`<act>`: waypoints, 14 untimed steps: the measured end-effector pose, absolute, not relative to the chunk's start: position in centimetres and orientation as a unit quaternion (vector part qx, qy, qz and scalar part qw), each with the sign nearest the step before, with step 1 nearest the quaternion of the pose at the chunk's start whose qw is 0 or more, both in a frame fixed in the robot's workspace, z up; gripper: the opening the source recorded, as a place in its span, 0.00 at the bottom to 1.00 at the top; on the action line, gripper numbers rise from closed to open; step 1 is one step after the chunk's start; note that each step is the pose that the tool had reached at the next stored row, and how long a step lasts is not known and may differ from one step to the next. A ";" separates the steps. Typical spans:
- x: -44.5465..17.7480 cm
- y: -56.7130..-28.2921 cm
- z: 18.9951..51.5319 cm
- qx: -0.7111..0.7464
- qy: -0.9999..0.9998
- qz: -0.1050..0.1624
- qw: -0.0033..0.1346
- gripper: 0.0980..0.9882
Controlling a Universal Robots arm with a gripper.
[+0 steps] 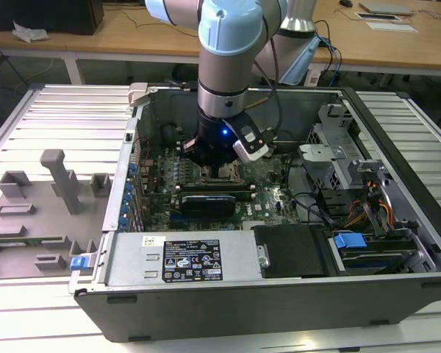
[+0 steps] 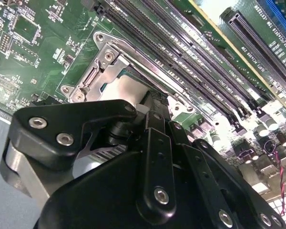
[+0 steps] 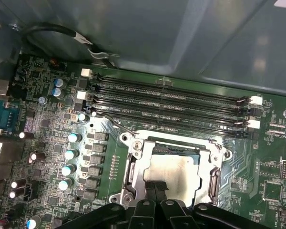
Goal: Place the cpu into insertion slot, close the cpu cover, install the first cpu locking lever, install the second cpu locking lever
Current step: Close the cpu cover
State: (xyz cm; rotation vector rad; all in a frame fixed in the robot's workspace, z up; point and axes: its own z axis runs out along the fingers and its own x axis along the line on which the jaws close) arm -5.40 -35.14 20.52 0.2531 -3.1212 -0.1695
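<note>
The cpu (image 3: 178, 171), a dull silver-grey square, lies inside the insertion slot (image 3: 125, 195) on the green motherboard. The cpu cover (image 3: 133, 164), a silver frame plate, lies down around the chip, which shows through its window. A thin wire locking lever (image 3: 112, 121) runs from the socket's corner toward the memory slots. My gripper (image 3: 156, 188) is low over the chip's near edge, its two dark fingers close together with nothing seen between them. In the exterior view my gripper (image 1: 219, 170) reaches down into the open case. The second wrist view shows the cpu (image 2: 128, 88) and cover (image 2: 102, 59) behind the gripper's black body.
Long black memory slots (image 3: 171, 102) run beside the socket, with a row of capacitors (image 3: 69, 155) on another side. The grey case wall (image 3: 157, 38) rises behind the slots. A long black card (image 1: 209, 202), the power supply (image 1: 184, 257) and a drive cage (image 1: 345, 169) crowd the case.
</note>
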 end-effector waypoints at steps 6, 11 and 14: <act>-5.4 -35.1 20.4 0.081 -0.995 -0.056 0.002 0.01; -5.3 -35.0 20.7 0.081 -0.995 -0.056 0.002 0.01; -5.3 -35.1 21.3 0.081 -0.995 -0.056 0.003 0.01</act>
